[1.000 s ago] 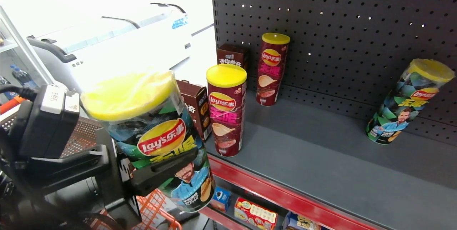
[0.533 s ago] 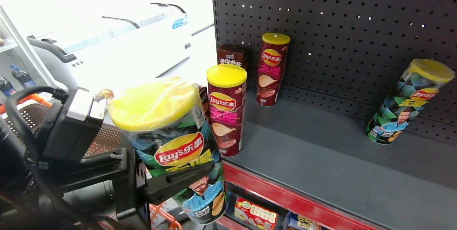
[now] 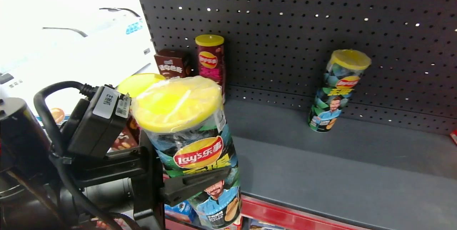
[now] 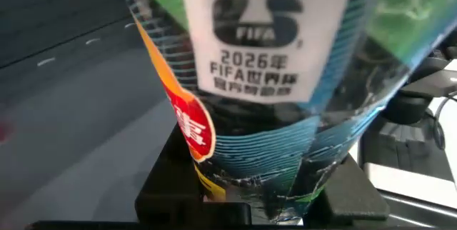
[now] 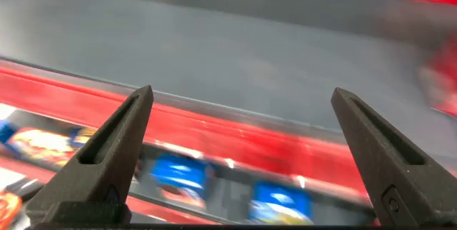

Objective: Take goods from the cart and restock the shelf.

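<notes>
My left gripper point(image 3: 171, 180) is shut on a green-and-blue chip can with a yellow lid point(image 3: 194, 144), held upright at the shelf's front left edge. The same chip can point(image 4: 271, 108) looms close in the left wrist view, between the dark fingers. A matching green can point(image 3: 337, 89) leans against the pegboard at the shelf's back. A maroon can point(image 3: 210, 62) stands at the back left beside a brown box point(image 3: 173, 64). Another yellow lid point(image 3: 137, 81) peeks out behind the held can. My right gripper point(image 5: 246, 151) is open, hanging before the shelf's red front edge point(image 5: 235, 133).
The grey shelf board point(image 3: 321, 165) has wide free room between the held can and the leaning green can. A black pegboard point(image 3: 285, 15) backs it. Packaged goods point(image 5: 178, 176) lie on the lower shelf under the red edge. A white chest freezer point(image 3: 71, 51) stands to the left.
The whole head view has shifted, so the camera moved rightward along the shelf. The held can has come further right and forward, now covering the front maroon can.
</notes>
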